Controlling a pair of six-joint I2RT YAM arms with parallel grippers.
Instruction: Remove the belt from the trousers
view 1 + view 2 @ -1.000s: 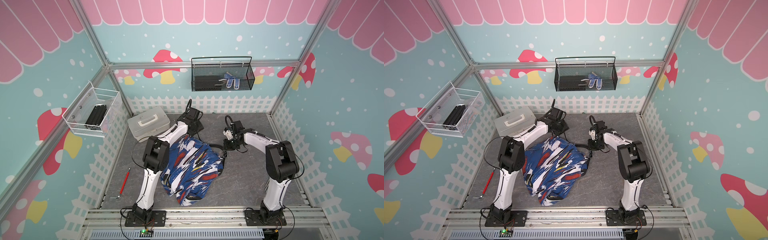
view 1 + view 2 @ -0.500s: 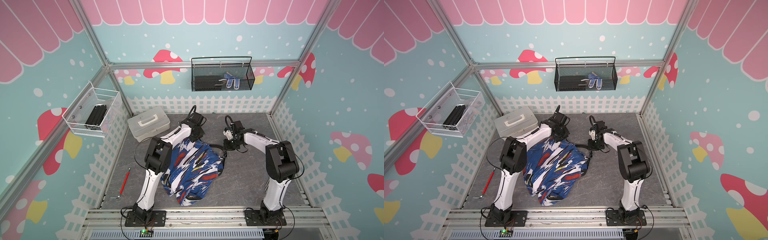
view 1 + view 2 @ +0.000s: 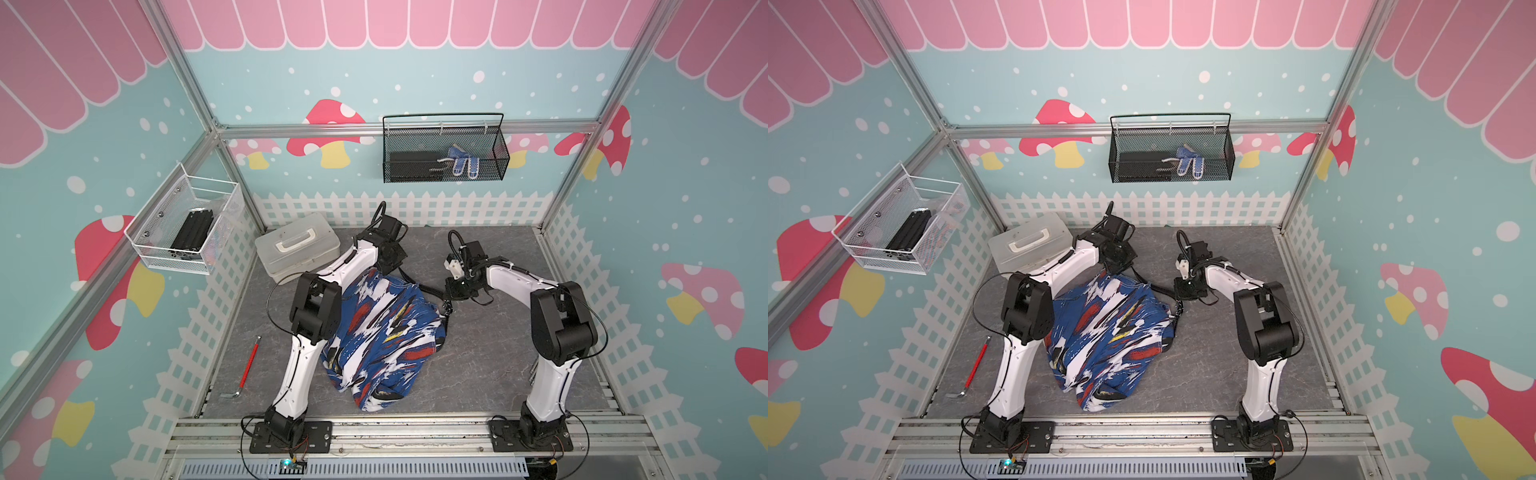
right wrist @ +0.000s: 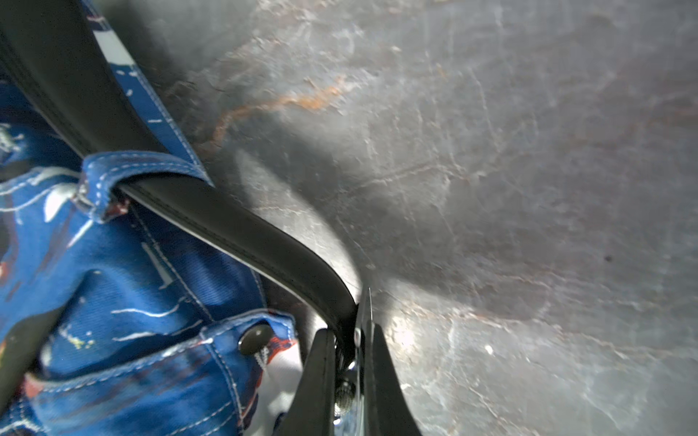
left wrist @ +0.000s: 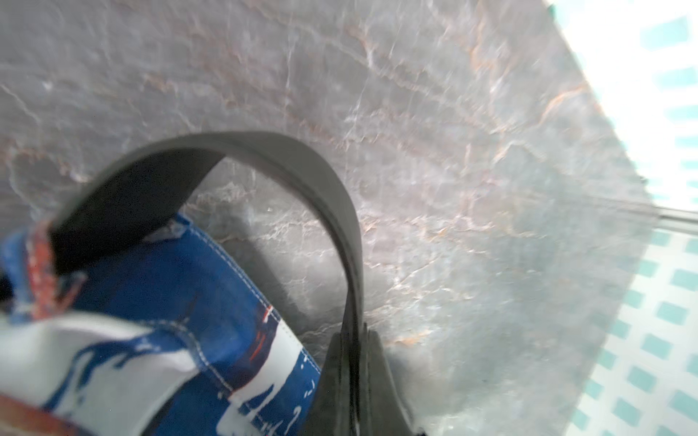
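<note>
The step in hand looked to be drawing the long, narrow black strap of a belt (image 5: pixel 264 151) out through the loops of the soft cloth trousers printed in blue, white and red brush-strokes (image 3: pixel 382 332). To do it well, I judged, one arm should pull along the line of the waistband, low over the grey marbled tabletop (image 3: pixel 498 365) rather than upward, so that the strap slid through instead of dragging the garment. The other arm would serve better pinning cloth than gripping strap, since two grips on one belt work against each other. A blue cloth loop (image 4: pixel 143 166) wrapped round the strap showed in the right wrist view, the likely snag.

The trousers lay crumpled at the centre of the frame in both top views, and the belt (image 3: pixel 428 289) showed at their upper right edge. The left pincer (image 5: pixel 353 377) was pressed together on the strap's edge, which arched from it back to the waistband. The right pincer (image 4: pixel 351 358) was clamped on the belt's end, where metal fittings glinted.
</note>
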